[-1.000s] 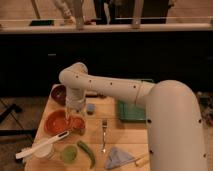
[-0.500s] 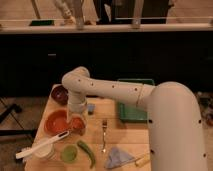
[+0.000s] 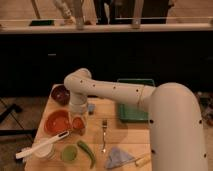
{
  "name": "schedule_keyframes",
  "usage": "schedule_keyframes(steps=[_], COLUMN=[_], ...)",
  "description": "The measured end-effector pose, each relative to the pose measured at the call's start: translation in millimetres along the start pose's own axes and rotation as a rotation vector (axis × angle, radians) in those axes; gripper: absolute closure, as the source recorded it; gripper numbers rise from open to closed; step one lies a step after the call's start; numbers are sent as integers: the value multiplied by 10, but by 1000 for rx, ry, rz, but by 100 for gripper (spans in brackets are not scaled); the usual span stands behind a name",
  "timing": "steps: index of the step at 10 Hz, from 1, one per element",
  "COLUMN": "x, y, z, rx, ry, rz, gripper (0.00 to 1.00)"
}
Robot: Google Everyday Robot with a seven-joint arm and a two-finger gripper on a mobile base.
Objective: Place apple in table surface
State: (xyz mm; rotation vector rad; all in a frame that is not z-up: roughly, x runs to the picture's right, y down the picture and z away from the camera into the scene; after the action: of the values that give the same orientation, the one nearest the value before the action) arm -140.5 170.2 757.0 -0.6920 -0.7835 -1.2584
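Note:
The apple (image 3: 77,123) is a small orange-red fruit resting on the light wooden table surface (image 3: 112,130), right beside the orange bowl (image 3: 55,121). My gripper (image 3: 77,114) hangs from the white arm that reaches in from the right. It points straight down directly over the apple and reaches its top. The wrist hides the upper part of the fruit, so I cannot see whether it is gripped.
A dark red bowl (image 3: 60,94) stands at the back left and a green tray (image 3: 134,104) at the back right. A small blue block (image 3: 91,107), a fork (image 3: 104,134), a green vegetable (image 3: 86,152), a green cup (image 3: 69,153), a white brush (image 3: 42,145) and a blue cloth (image 3: 118,158) lie nearby.
The arm has sunk a little, bringing the gripper lower onto the apple. The apple stays in the same spot beside the orange bowl.

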Motion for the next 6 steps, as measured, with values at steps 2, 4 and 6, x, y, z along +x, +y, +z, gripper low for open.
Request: schedule_keyframes(steps=[2, 4, 6], x=[0, -3, -6], y=[3, 10, 17], z=[5, 9, -7], rx=[2, -2, -5], ry=[0, -2, -1], rz=[-5, -7, -8], gripper=[89, 100, 100])
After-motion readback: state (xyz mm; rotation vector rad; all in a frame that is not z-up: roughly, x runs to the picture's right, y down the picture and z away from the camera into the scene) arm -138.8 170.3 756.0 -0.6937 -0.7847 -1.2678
